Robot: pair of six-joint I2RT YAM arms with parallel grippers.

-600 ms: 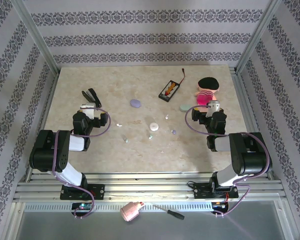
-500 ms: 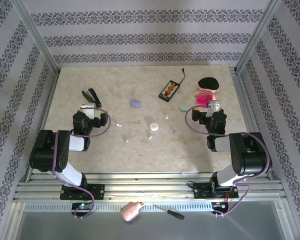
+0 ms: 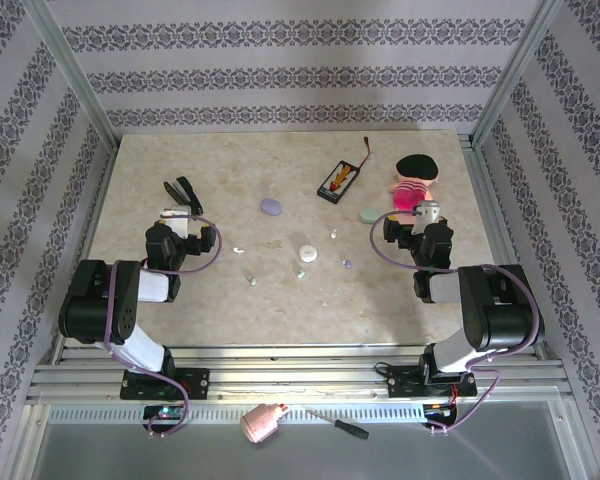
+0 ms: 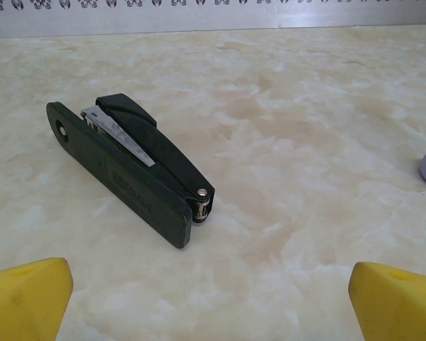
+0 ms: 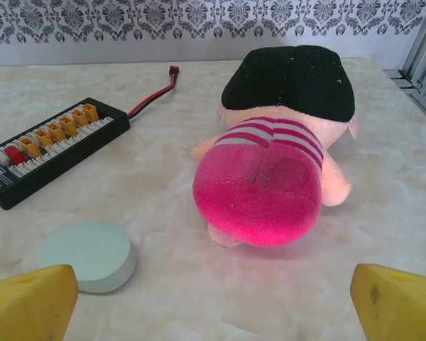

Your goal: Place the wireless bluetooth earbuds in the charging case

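While both arms sit at the near edge, the left gripper (image 4: 213, 312) and right gripper (image 5: 213, 309) hold nothing, fingers spread wide.
Raised lettering on the black stapler (image 4: 131, 170) is too blurred to read. Mid-table, the earbuds (image 3: 252, 281) lie scattered around a white disc (image 3: 307, 254). The charging case (image 3: 271, 207) shows lavender beyond them, a separate mint case (image 5: 89, 256) near a plush toy (image 5: 277, 177) by the right edge. Bare table (image 3: 310, 310) lies nearer.
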